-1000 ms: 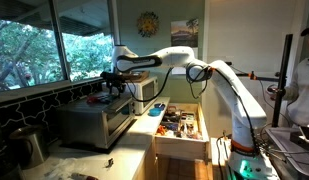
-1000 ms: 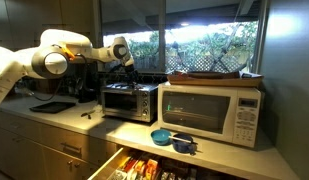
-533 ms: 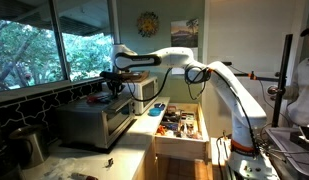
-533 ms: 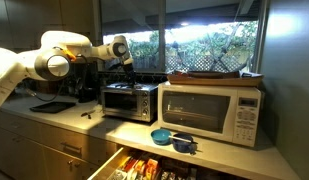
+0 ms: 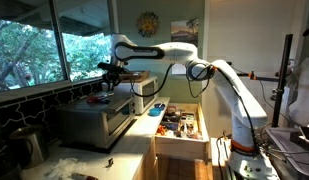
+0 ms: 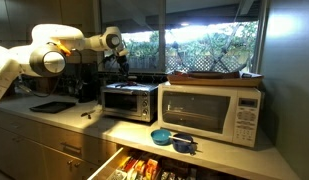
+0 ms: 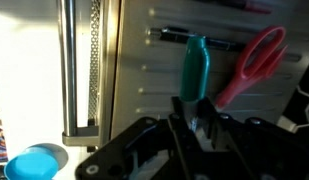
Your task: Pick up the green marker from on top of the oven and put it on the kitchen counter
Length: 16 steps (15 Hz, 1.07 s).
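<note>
In the wrist view my gripper (image 7: 194, 112) is shut on the green marker (image 7: 195, 66), which sticks out from between the jaws over the ribbed top of the oven (image 7: 144, 60). Both exterior views show the gripper (image 5: 113, 73) (image 6: 118, 64) held a little above the silver-grey oven (image 5: 94, 120) (image 6: 129, 101); the marker is too small to make out there. The pale kitchen counter (image 5: 146, 130) (image 6: 49, 115) runs under the oven.
Red scissors (image 7: 256, 62) and a black pen (image 7: 194, 38) lie on the oven top. A white microwave (image 6: 209, 112) stands beside the oven, with blue bowls (image 6: 164, 137) in front. A full drawer (image 5: 179, 125) (image 6: 144, 166) hangs open below the counter.
The gripper has shut on the green marker and risen from the oven top, lifting the marker with it.
</note>
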{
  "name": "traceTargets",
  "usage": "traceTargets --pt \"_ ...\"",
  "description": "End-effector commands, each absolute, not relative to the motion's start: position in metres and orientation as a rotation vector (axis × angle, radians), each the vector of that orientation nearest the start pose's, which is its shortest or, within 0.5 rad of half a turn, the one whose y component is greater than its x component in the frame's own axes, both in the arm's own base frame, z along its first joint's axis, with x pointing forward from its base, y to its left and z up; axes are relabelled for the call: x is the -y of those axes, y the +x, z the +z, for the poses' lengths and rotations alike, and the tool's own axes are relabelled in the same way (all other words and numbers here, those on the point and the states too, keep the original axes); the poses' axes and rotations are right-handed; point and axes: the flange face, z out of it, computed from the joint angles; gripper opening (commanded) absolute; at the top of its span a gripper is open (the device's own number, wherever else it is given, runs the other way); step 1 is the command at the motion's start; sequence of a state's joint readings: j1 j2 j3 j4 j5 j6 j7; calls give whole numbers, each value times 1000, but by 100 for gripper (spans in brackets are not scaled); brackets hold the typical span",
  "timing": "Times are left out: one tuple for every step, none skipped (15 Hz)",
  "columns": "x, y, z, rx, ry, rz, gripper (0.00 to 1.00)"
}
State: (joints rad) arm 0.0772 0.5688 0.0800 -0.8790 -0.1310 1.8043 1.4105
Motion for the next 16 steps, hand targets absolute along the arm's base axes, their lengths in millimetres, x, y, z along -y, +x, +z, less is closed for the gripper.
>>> traceTargets --pt "-123 684 657 -1464 -2507 -481 6" --pt "-135 679 661 -1384 -2531 -474 6" --pt "-155 675 661 -1305 -2544 -452 6" --pt "-172 671 661 -1228 -2561 -434 6" --pt "-191 665 659 -1155 -2582 -409 6" --pt "-207 660 656 -1079 -2607 -381 6" --pt "-223 654 651 -1007 -2632 -349 6" --pt "-238 647 645 -936 -2663 -315 6" --pt "-248 640 640 -867 -2710 -287 6" --pt "-248 635 643 -842 -2730 -324 6" --pt "-248 650 642 -921 -2683 -323 6" --pt "-253 648 641 -905 -2692 -319 22" --pt "-254 648 641 -904 -2692 -319 22" --pt "-252 649 641 -908 -2690 -321 22" --pt "-249 649 642 -913 -2688 -323 6" --pt "-256 644 637 -872 -2753 -277 6"
